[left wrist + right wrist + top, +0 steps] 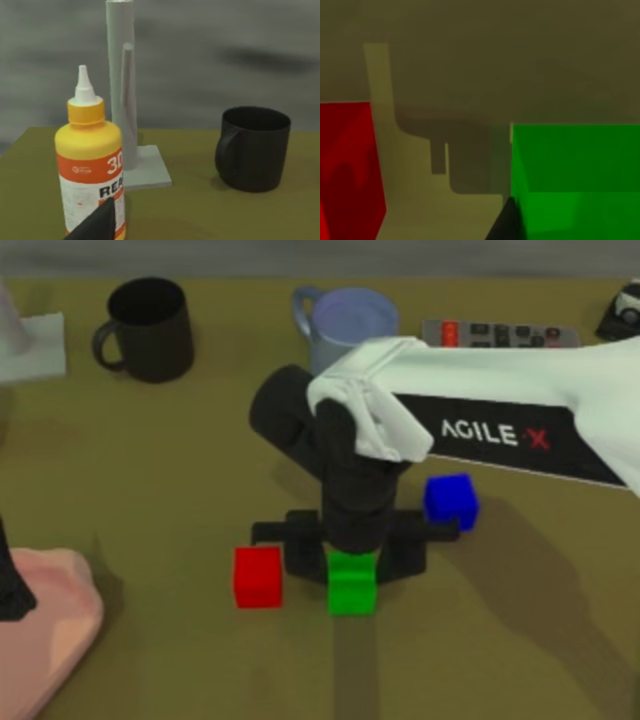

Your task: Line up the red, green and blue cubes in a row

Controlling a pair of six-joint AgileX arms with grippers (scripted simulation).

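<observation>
Green cube sits near table centre, just right of the red cube, a narrow gap between them; the two read as level with each other. Blue cube lies farther right and farther back, off that line.

Right gripper is directly over the green cube, fingers straddling it. Right wrist view shows the green cube close against one fingertip, red cube beside it. Whether the jaws are clamped or already slack: cannot tell.

Judgement: two of three cubes placed; blue remains to be brought into line at the right end.

Left arm parked at the left edge, gripper tip seen from above.
</observation>
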